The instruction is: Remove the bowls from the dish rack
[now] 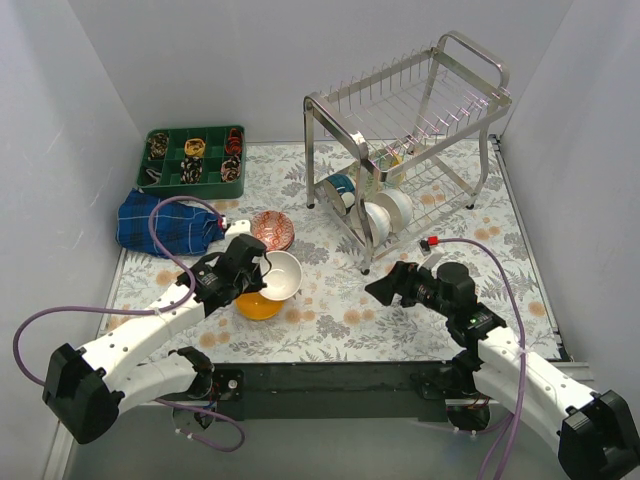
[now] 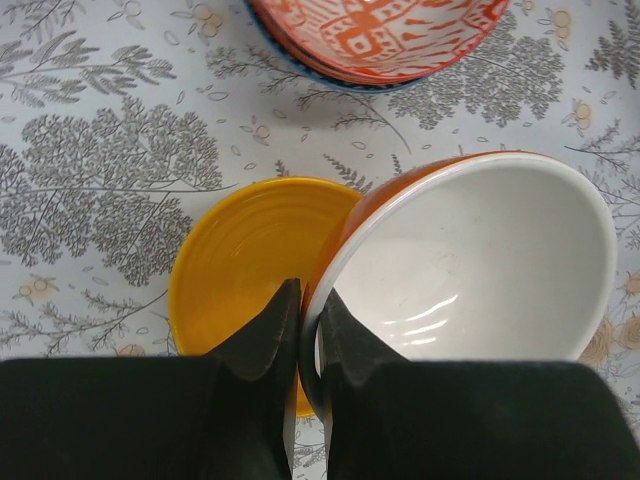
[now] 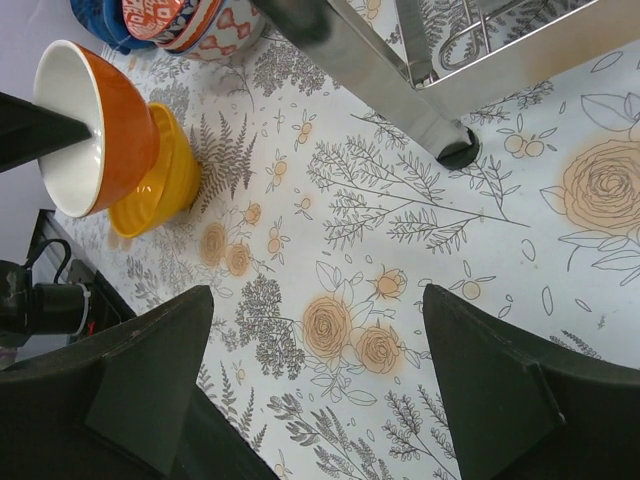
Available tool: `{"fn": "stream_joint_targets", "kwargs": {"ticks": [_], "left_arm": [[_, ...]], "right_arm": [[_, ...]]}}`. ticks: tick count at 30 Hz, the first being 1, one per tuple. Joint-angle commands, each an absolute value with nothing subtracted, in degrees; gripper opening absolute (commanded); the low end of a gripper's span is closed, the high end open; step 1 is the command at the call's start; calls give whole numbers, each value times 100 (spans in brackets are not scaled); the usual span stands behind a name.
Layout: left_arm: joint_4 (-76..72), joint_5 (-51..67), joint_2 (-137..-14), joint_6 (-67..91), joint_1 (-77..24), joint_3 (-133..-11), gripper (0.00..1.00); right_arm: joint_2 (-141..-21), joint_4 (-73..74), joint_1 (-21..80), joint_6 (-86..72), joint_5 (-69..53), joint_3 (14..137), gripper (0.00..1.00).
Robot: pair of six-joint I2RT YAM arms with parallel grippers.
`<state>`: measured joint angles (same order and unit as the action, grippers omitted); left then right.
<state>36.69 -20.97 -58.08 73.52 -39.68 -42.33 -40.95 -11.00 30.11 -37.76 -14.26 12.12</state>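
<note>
My left gripper (image 1: 262, 268) is shut on the rim of an orange bowl with a white inside (image 1: 280, 275), held tilted over a yellow-orange bowl (image 1: 257, 305) on the cloth. In the left wrist view the fingers (image 2: 270, 340) pinch that rim (image 2: 330, 270) beside the yellow bowl (image 2: 240, 260). A red-white patterned bowl (image 1: 272, 229) sits behind them. The steel dish rack (image 1: 410, 130) holds a teal bowl (image 1: 340, 185) and white bowls (image 1: 390, 212) on its lower shelf. My right gripper (image 1: 384, 288) is open and empty over the cloth, in front of the rack.
A green compartment tray (image 1: 192, 157) stands at the back left, with a blue plaid cloth (image 1: 165, 223) in front of it. The rack's leg (image 3: 440, 130) stands close ahead of my right gripper (image 3: 315, 330). White walls enclose the table.
</note>
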Motion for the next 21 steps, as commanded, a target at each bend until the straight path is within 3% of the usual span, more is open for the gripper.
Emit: {"fn": "stream_joint_targets", "kwargs": {"ticks": [1,11,15,16,18,19,21], "left_arm": [[4208,-2652,-5713,8216,-3911,-4307,0],[4395,-2874,-5836,9061,-3806,-3780,3],[4280,-2891,-5669,9184,-3788,-3665,19],[4280,-2918,-5643,9193,-3797,-3682,33],[4280,-2944,-5555,9185,-3788,-3726,46],[4272,-2953,-5529,9185,-3788,-3753,58],[4306,-2962,-5476,9167,-3788,-3797,68]], "right_arm": [[-3938,-1046,3006,-3367,-1126,1600,93],[-4017,-1020,3006,-2857,-1125,1635,93],[-3990,-1020,3006,-2725,-1055,1643,93],[-3999,-1020,3006,-2690,-1046,1644,93],[-4025,-1020,3006,-2611,-1037,1670,93],[-4025,-1020,3006,-2593,-1002,1687,93],[-4060,-1020,3006,-2558,-984,1740,93]]}}
